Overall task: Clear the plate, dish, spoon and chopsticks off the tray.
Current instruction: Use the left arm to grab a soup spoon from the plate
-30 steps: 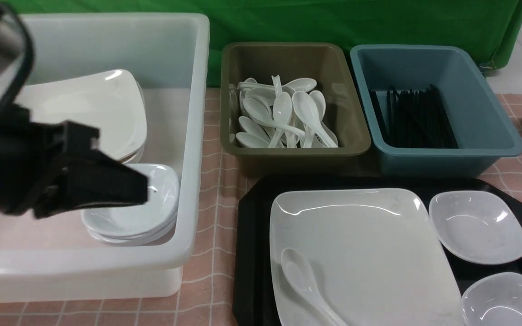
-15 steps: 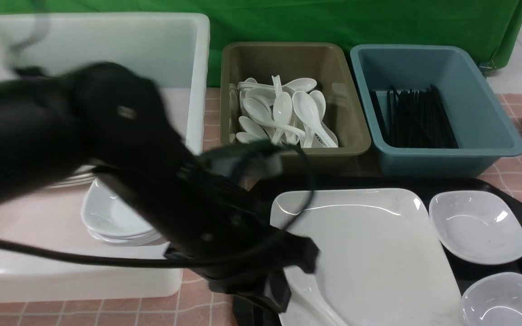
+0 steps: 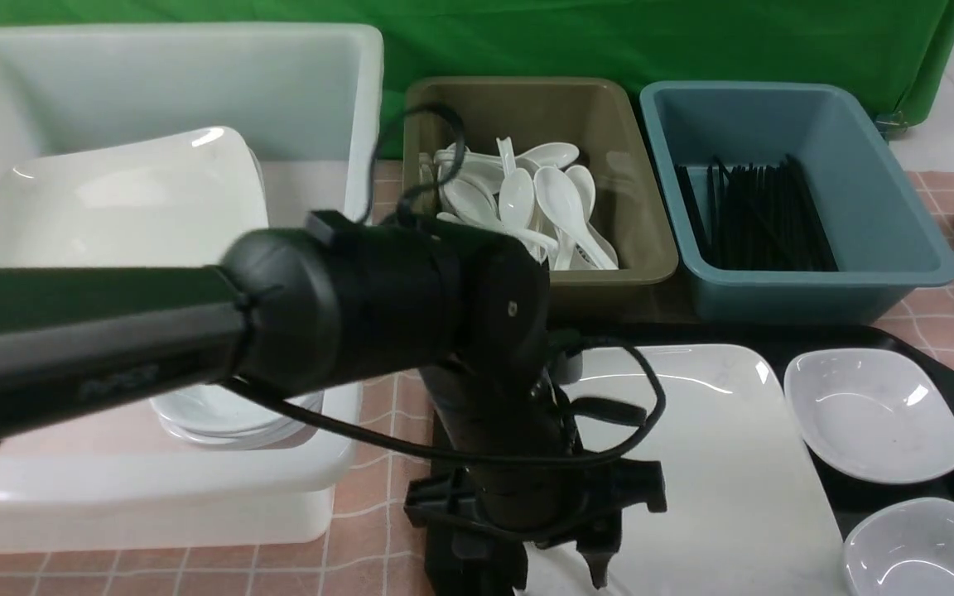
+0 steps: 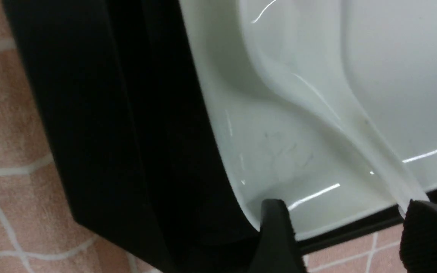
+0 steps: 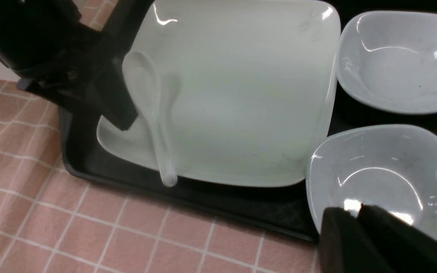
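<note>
Swung across from the white plastic tub, my left gripper hangs spread open by the short white plastic soup spoon on the glossy white square plate in the black plastic tray, my right gripper slightly open.

front: left arm hides the spoon and the plate's side toward the bench's left edge | tray and nearest small dish cut off at the bench's near edge | left wrist: spoon bowl and left tool fingers run out of frame | right wrist: right tool mostly out of frame
</note>
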`<action>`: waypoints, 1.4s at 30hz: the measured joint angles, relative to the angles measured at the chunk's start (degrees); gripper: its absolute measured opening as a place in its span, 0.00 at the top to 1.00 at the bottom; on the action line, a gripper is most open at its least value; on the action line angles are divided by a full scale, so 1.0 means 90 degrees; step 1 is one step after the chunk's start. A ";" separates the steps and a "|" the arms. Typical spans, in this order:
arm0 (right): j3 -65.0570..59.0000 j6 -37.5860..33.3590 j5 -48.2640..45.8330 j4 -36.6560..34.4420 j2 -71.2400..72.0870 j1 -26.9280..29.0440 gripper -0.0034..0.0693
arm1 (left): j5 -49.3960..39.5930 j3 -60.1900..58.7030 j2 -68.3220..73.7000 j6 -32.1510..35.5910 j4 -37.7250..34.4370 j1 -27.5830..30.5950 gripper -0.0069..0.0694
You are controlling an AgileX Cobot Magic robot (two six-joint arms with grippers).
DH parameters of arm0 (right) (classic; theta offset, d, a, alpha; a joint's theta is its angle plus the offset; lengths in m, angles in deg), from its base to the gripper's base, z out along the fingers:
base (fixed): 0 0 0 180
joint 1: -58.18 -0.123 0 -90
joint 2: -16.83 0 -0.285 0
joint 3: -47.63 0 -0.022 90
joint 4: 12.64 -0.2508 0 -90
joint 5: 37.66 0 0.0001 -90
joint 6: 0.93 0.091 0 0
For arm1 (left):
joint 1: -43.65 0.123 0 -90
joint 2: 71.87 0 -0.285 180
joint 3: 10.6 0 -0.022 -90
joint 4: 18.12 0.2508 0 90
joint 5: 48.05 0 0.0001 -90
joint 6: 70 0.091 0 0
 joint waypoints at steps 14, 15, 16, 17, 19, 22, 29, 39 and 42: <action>0.0000 0.0000 0.0005 0.0000 0.0000 0.0000 0.76 | 0.1743 0.0000 0.0492 -0.0190 -0.0170 0.0000 0.28; 0.0000 0.0000 0.0005 0.0000 0.0000 0.0000 0.76 | 0.1743 0.0000 0.0492 -0.0190 -0.0147 0.0000 0.28; 0.0000 0.0000 0.0005 0.0000 0.0000 0.0000 0.76 | 0.1931 0.0000 0.0492 -0.0190 0.0024 0.0000 0.28; 0.0000 0.0000 0.0005 0.0000 0.0000 0.0000 0.76 | 0.2075 0.0000 0.0497 -0.0190 0.0197 0.0000 0.28; 0.0000 0.0000 -0.0001 0.0000 0.0000 0.0000 0.75 | 0.2176 0.0000 0.0497 -0.0190 0.0450 0.0006 0.28; 0.0000 0.0006 -0.0024 0.0000 0.0000 0.0000 0.75 | 0.2207 0.0000 0.0497 -0.0131 0.0745 0.0013 0.28; 0.0000 0.0006 -0.0049 0.0000 0.0000 0.0000 0.74 | 0.2104 0.0000 0.0523 -0.0078 0.0950 0.0018 0.33; 0.0000 0.0006 -0.0064 0.0000 0.0000 0.0000 0.73 | 0.2744 0.0078 0.0797 -0.0045 0.1025 0.0018 0.52; 0.0000 0.0006 -0.0064 0.0000 0.0000 0.0000 0.72 | 0.2792 0.0078 0.0827 -0.0030 0.1043 0.0018 0.59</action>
